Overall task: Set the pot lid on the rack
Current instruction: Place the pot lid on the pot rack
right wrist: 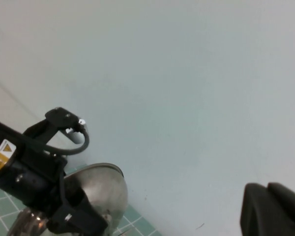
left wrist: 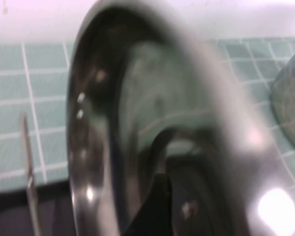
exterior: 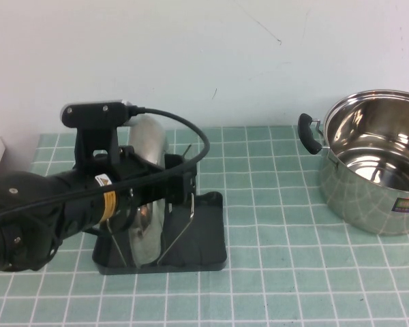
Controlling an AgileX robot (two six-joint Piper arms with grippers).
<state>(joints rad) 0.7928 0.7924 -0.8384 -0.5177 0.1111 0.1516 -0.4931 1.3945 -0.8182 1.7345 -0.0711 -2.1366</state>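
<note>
Currently the pot lid (exterior: 150, 197) stands on edge in the wire uprights of the rack (exterior: 204, 235), left of centre on the table (exterior: 293, 286), with the left claw (exterior: 140, 184) right at it — whether those jaws are released or grasping the lid I cannot tell. Risk, as I judge it: pulling the arm back at an angle could snag the knob or rim and tip the lid out or drag the light rack. Right claw (right wrist: 273, 209) is clenched, empty, raised on the right — the pot (exterior: 375, 160) stands well apart.
</note>
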